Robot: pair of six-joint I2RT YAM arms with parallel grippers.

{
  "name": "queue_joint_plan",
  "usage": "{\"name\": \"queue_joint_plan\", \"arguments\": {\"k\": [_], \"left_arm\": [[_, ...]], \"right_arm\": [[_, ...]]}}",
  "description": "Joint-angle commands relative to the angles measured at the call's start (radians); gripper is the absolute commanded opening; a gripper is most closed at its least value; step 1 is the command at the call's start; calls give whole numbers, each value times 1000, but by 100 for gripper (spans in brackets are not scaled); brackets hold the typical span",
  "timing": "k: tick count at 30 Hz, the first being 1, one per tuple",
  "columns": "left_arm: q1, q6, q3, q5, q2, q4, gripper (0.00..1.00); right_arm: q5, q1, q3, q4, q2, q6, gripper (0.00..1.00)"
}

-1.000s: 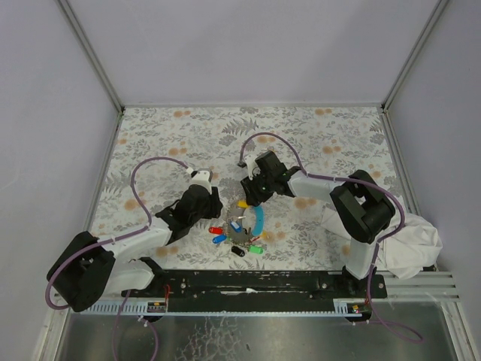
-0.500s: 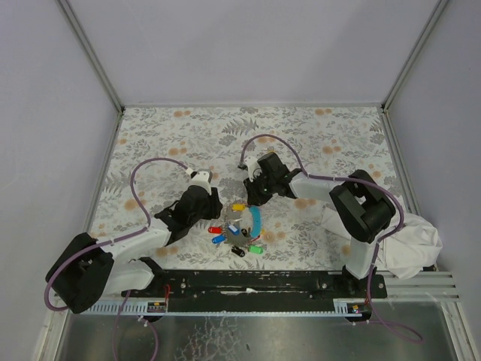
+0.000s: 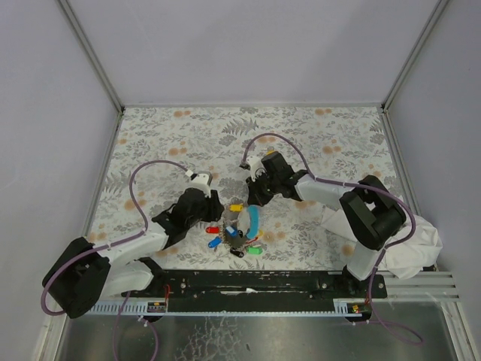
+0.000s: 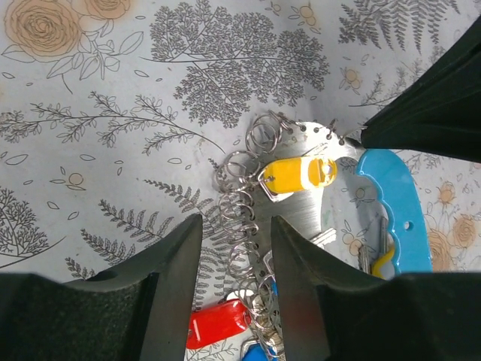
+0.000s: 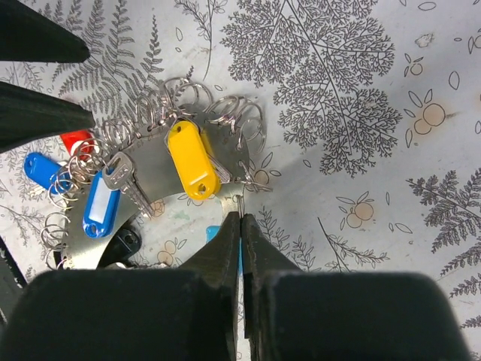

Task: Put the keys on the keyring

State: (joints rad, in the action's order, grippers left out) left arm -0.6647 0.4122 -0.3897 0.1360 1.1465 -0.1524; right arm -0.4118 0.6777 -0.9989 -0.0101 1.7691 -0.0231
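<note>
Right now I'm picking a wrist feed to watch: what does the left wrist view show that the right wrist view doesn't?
Left wrist only: a long curve of the blue strap. Right wrist only: the black key tag. Both: the yellow key tag, the red key tag and the chain of rings.

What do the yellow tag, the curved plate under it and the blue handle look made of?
Yellow tag: glossy plastic, smooth with a highlight. Curved plate: bare metal, brushed grey with fine streaks. Blue handle: likely matte plastic or rubber, moulded scalloped edge, no glare.
</note>
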Motion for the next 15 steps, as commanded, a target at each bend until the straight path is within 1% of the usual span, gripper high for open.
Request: {"name": "queue_joint_plan", "arguments": {"k": [1, 6, 9, 12, 15], "left_arm": [[7, -30, 31, -44, -45, -120, 41], [8, -38, 74, -111, -119, -185, 41], [8, -34, 99, -143, -195, -216, 41], [8, -32, 118, -174, -294, -262, 41], [9, -39, 130, -212, -355, -323, 41]], "right_arm": [[-42, -3, -3, -24, -72, -20, 0], [-55, 5, 9, -46, -160, -4, 0], [-79, 14, -7, -53, -200, 25, 0], [-97, 14, -5, -90, -241, 36, 0], [-108, 14, 4, -134, -278, 57, 0]]}}
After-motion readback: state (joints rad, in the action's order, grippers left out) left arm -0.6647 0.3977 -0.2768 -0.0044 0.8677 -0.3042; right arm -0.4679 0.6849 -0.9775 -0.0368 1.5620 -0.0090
